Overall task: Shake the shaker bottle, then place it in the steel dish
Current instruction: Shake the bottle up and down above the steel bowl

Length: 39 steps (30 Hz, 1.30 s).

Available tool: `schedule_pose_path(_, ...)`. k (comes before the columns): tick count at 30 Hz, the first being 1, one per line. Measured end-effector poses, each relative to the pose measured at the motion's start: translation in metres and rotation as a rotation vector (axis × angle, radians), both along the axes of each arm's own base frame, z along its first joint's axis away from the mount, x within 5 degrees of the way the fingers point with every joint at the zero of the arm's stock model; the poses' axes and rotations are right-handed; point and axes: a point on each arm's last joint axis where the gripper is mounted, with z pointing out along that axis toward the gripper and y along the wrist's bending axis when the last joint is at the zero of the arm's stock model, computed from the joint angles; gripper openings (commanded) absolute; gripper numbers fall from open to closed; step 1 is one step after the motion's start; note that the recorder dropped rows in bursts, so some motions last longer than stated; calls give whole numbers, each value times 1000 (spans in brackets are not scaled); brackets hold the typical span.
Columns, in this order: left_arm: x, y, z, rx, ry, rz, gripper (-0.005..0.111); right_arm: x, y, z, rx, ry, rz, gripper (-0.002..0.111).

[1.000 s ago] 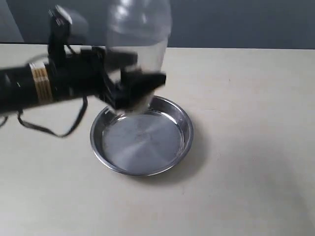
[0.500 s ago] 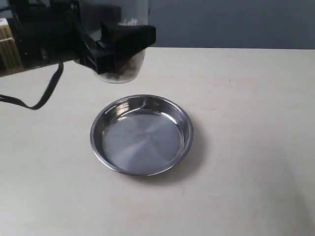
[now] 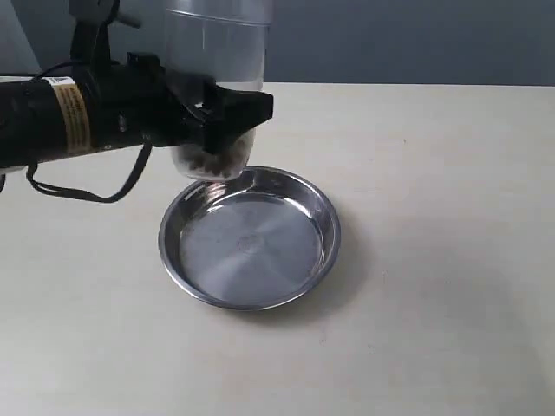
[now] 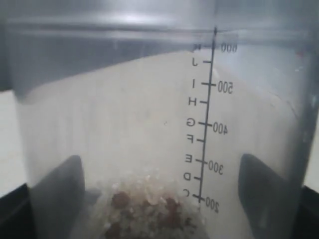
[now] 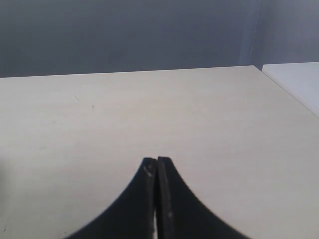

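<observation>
The shaker bottle (image 3: 215, 78) hangs in the air above the far left rim of the steel dish (image 3: 250, 237), its top cut off by the frame edge. Brown-and-white grains lie at its bottom. My left gripper (image 3: 227, 121) is shut on the bottle's lower body. In the left wrist view the frosted bottle (image 4: 149, 124) fills the picture, with a printed scale and the grains low between the two dark fingers (image 4: 57, 199). My right gripper (image 5: 157, 162) is shut on nothing over bare table; it is out of the exterior view.
The pale table (image 3: 434, 217) stretches around the dish. A black cable (image 3: 87, 192) droops from the left arm. In the right wrist view the table's far edge (image 5: 149, 71) meets a dark wall.
The left gripper carried the bottle up and to the left, then back down and slightly right, ending just above the dish's far left rim. The dish has not moved.
</observation>
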Motion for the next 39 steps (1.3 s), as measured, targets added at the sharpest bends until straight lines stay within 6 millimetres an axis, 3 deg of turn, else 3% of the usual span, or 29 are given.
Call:
schedule_pose_path(3, -19, -13, -7, -13, 78, -143, 0, 0, 0, 0, 0, 0, 0, -1)
schedule_pose_path(6, -30, -25, -11, 53, -29, -153, 0, 0, 0, 0, 0, 0, 0, -1)
schedule_pose_path(9, 0, -20, -11, 101, -98, -5, 0, 0, 0, 0, 0, 0, 0, -1)
schedule_pose_path(11, 24, -13, -14, 83, -33, 47, 0, 0, 0, 0, 0, 0, 0, -1)
schedule_pose_path(13, 34, -3, -20, 67, 52, 11, 0, 0, 0, 0, 0, 0, 0, -1)
schedule_pose_path(15, 25, -3, -22, 9, 139, -89, 0, 0, 0, 0, 0, 0, 0, -1)
schedule_pose_path(17, 0, -10, -21, -23, 161, -188, 0, 0, 0, 0, 0, 0, 0, -1)
schedule_pose_path(19, -19, -17, -19, 3, 82, -202, 0, 0, 0, 0, 0, 0, 0, -1)
schedule_pose_path(22, -6, -16, -14, 76, -56, -74, 0, 0, 0, 0, 0, 0, 0, -1)
schedule_pose_path(24, 16, -4, -13, 81, -21, 2, 0, 0, 0, 0, 0, 0, 0, -1)
schedule_pose_path(26, 25, 8, -15, 44, 75, -6, 0, 0, 0, 0, 0, 0, 0, -1)
schedule_pose_path(28, 15, 5, -11, -15, 123, -101, 0, 0, 0, 0, 0, 0, 0, -1)
schedule_pose_path(30, -9, -6, -4, -44, 118, -203, 0, 0, 0, 0, 0, 0, 0, -1)
schedule_pose_path(32, -29, -17, 3, 26, 18, -207, 0, 0, 0, 0, 0, 0, 0, -1)
schedule_pose_path(34, -16, -20, 12, 130, -143, -67, 0, 0, 0, 0, 0, 0, 0, -1)
schedule_pose_path(35, 10, -9, 11, 174, -131, 43, 0, 0, 0, 0, 0, 0, 0, -1)
schedule_pose_path(36, 18, -3, 7, 171, -85, 68, 0, 0, 0, 0, 0, 0, 0, -1)
schedule_pose_path(38, 14, 3, 6, 97, 29, 7, 0, 0, 0, 0, 0, 0, 0, -1)
schedule_pose_path(39, -7, -3, 25, 86, -49, -93, 0, 0, 0, 0, 0, 0, 0, -1)
